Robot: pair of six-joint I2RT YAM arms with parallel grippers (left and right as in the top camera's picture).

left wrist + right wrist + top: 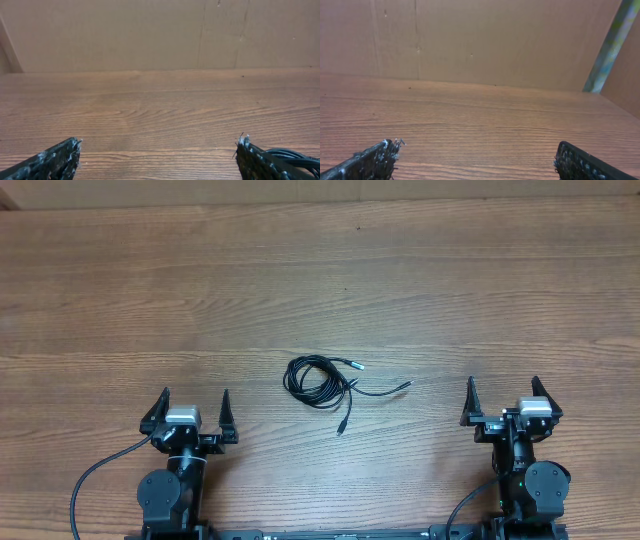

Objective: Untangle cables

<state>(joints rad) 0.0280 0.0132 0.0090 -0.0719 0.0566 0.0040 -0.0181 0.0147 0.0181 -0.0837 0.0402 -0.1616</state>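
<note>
A wood-grain table (320, 280) runs back to a plain brown wall (495, 40).

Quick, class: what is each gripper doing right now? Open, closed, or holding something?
Left gripper: open, holding nothing.
Right gripper: open, holding nothing; the cables lie untouched between the two.

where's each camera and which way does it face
Overhead: above brown wooden table, facing down at thin black coiled cables; open left end effector and right end effector show.
Left wrist: on left arm, facing low over table to tan wall; own fingers show.
Right wrist: likewise on right arm; own fingers show.
Shared: cables, in overhead and left wrist.
</note>
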